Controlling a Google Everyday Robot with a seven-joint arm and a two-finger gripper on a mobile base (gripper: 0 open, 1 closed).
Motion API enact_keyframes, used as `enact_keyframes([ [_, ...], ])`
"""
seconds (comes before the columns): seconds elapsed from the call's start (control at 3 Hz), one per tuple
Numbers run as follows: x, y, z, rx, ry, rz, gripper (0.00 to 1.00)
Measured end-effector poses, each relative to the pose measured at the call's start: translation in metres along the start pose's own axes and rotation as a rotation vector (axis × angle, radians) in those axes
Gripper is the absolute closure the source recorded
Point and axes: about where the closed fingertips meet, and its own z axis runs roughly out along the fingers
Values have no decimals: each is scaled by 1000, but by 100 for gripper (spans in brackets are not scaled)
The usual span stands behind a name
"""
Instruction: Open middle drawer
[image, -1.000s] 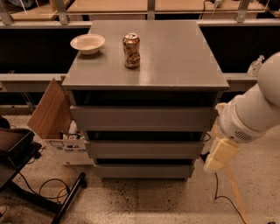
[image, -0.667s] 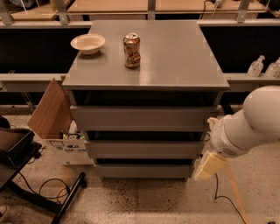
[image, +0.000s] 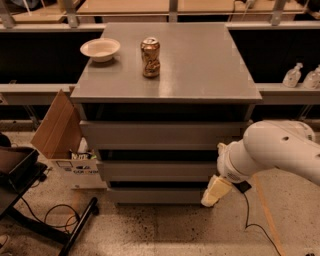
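Note:
A grey cabinet (image: 165, 92) holds three grey handleless drawers stacked one above the other. The middle drawer (image: 155, 171) has a flat front and looks shut. The top drawer (image: 160, 134) is above it and the bottom drawer (image: 155, 195) is below it. My white arm comes in from the right. My gripper (image: 214, 192) has cream-coloured fingers and hangs at the cabinet's lower right corner, beside the right end of the bottom drawer and just below the middle one.
A white bowl (image: 100, 49) and a dented can (image: 150, 57) stand on the cabinet top. An open cardboard box (image: 62, 145) sits on the floor at the left. Black cables (image: 55, 215) and a black stand lie at the lower left. Bottles (image: 292, 76) stand on the right shelf.
My arm has moved down and to the left. The gripper has swung from beside the cabinet's right side toward its lower right corner. The drawers have not moved.

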Motion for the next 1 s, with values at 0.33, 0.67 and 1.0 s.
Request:
enact_keyframes([
  [0.33,-3,1,8,-14,0,3,0],
  [0.67,-9,6,26,-13,27,-26,0],
  [1.0,-18,8,79,-21,47,-88,0],
])
